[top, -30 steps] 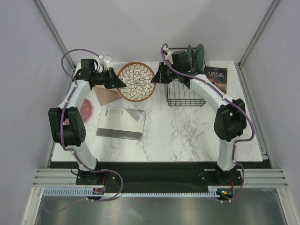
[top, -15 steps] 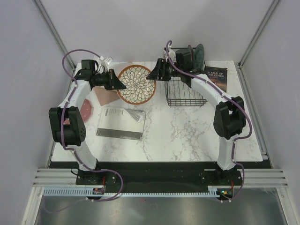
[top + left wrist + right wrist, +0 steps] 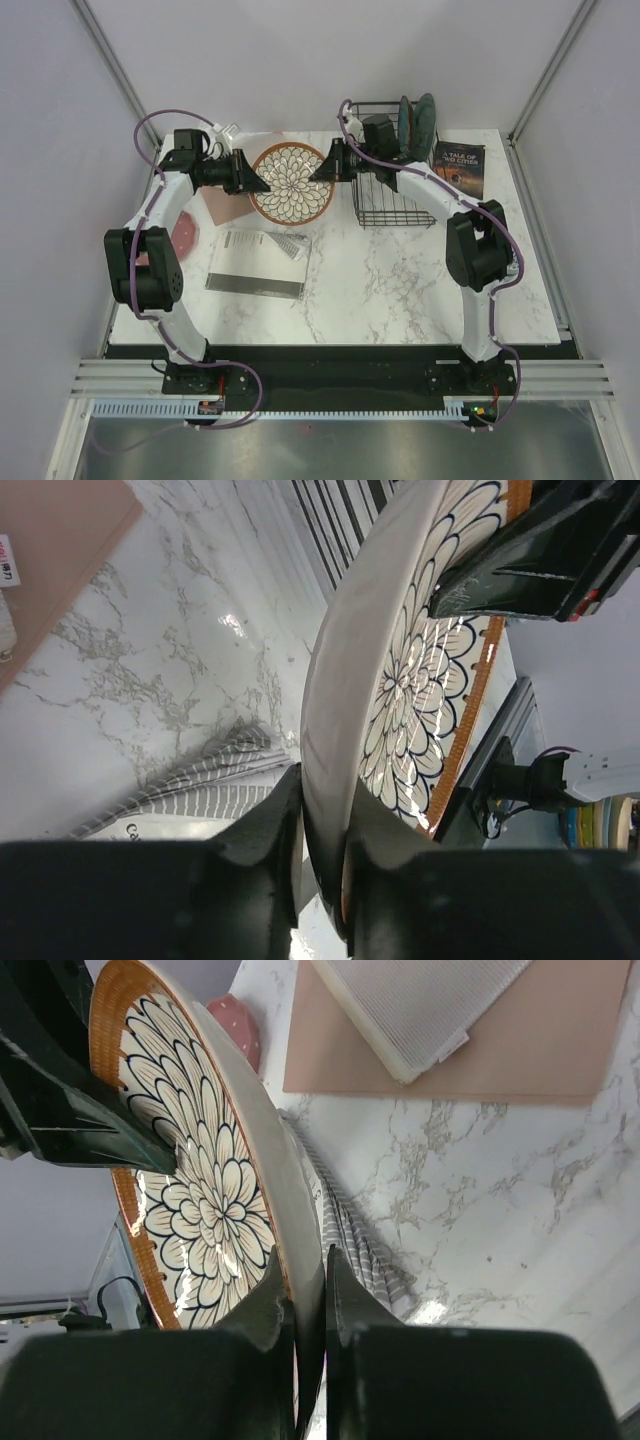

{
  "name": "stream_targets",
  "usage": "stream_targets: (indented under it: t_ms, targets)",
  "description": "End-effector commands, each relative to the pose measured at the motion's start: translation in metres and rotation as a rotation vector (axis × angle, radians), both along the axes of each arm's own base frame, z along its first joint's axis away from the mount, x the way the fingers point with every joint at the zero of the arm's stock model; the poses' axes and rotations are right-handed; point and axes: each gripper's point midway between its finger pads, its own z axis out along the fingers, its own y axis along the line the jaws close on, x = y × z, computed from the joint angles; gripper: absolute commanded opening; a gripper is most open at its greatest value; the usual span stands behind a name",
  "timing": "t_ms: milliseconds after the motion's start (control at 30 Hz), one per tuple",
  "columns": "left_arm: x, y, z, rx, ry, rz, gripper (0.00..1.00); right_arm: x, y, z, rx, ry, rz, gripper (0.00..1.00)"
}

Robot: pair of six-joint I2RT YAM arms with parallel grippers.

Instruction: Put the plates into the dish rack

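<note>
Plate [image 3: 292, 181] with the flower pattern is tilted up over the table [image 3: 380, 280], just left of the dish rack [image 3: 395, 205], with the left gripper [image 3: 258, 182] just opening around its left rim and the right gripper [image 3: 318, 175] pinched tight on its right rim.

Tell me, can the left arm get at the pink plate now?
Probably not yet: the left arm is only just opening its jaws to let go of the patterned plate. Once free, the pink plate lies close beside it.
</note>
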Motion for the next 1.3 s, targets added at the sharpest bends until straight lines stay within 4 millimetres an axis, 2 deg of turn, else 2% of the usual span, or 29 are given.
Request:
stream_targets:
  t_ms: [0,33,67,133,167,200,267,300,333,367,400,433,467,567,633,667,700,733,800,833,900,967,1067,1100,1267]
  targets:
    - [0.0,-0.006,0.034,-0.028,-0.154,-0.06,0.33,0.005,-0.008,0.04,0.066,-0.03,-0.029,0.0]
    - [0.006,0.0,0.031,0.015,-0.16,-0.019,0.39,0.006,-0.011,0.044,0.065,-0.036,-0.035,0.0]
    - [0.01,0.004,0.029,0.043,-0.171,-0.001,0.53,0.01,-0.019,0.047,0.061,-0.048,-0.05,0.0]
    - [0.019,0.018,0.029,0.119,-0.183,0.061,0.61,0.016,-0.033,0.068,0.061,-0.095,-0.087,0.0]
    - [0.023,0.03,0.03,0.149,-0.198,0.09,0.69,0.027,-0.051,0.077,0.057,-0.122,-0.13,0.0]
    - [0.026,0.037,0.032,0.168,-0.206,0.116,0.71,0.032,-0.062,0.096,0.057,-0.175,-0.157,0.0]
    - [0.034,0.056,0.038,0.241,-0.241,0.191,0.79,0.055,-0.098,0.111,0.019,-0.24,-0.274,0.0]
    - [0.036,0.06,0.041,0.267,-0.254,0.213,0.81,0.064,-0.112,0.13,-0.011,-0.322,-0.312,0.0]
    - [0.039,0.067,0.041,0.299,-0.261,0.243,0.84,0.079,-0.136,0.131,-0.083,-0.357,-0.412,0.0]
    - [0.038,0.068,0.047,0.304,-0.275,0.255,0.86,0.088,-0.15,0.136,-0.14,-0.396,-0.483,0.0]
    - [0.038,0.069,0.049,0.308,-0.278,0.262,0.99,0.093,-0.162,0.15,-0.198,-0.473,-0.522,0.0]
    - [0.037,0.068,0.051,0.306,-0.28,0.262,1.0,0.098,-0.171,0.155,-0.232,-0.504,-0.569,0.0]
    - [0.036,0.068,0.053,0.298,-0.284,0.264,1.0,0.109,-0.193,0.166,-0.279,-0.536,-0.689,0.0]
    - [0.031,0.063,0.05,0.274,-0.269,0.251,1.0,0.121,-0.221,0.189,-0.32,-0.587,-0.865,0.0]
    - [0.028,0.061,0.046,0.264,-0.26,0.248,1.0,0.125,-0.231,0.201,-0.336,-0.611,-0.961,0.0]
    - [0.027,0.061,0.046,0.257,-0.254,0.254,1.0,0.126,-0.248,0.207,-0.375,-0.62,-1.077,0.0]
    - [0.024,0.059,0.045,0.251,-0.252,0.249,1.0,0.126,-0.251,0.213,-0.391,-0.636,-1.128,0.0]
    - [0.022,0.059,0.046,0.245,-0.25,0.25,1.0,0.124,-0.246,0.213,-0.436,-0.652,-1.158,0.0]
    - [0.018,0.058,0.047,0.237,-0.251,0.251,1.0,0.121,-0.263,0.216,-0.555,-0.65,-1.341,0.0]
    - [0.016,0.056,0.048,0.231,-0.251,0.249,1.0,0.116,-0.252,0.218,-0.583,-0.656,-1.374,0.0]
    - [0.012,0.054,0.047,0.219,-0.249,0.243,1.0,0.115,-0.246,0.217,-0.665,-0.68,-1.394,0.0]
    - [0.008,0.053,0.049,0.208,-0.249,0.249,1.0,0.113,-0.23,0.215,-0.704,-0.708,-1.357,0.0]
    - [0.002,0.05,0.048,0.189,-0.248,0.24,1.0,0.111,-0.225,0.215,-0.734,-0.704,-1.407,0.0]
    - [0.0,0.049,0.044,0.184,-0.239,0.238,1.0,0.111,-0.225,0.212,-0.767,-0.703,-1.41,0.0]
    - [-0.011,0.046,0.049,0.164,-0.253,0.236,1.0,0.115,-0.235,0.194,-0.911,-0.666,-1.479,0.0]
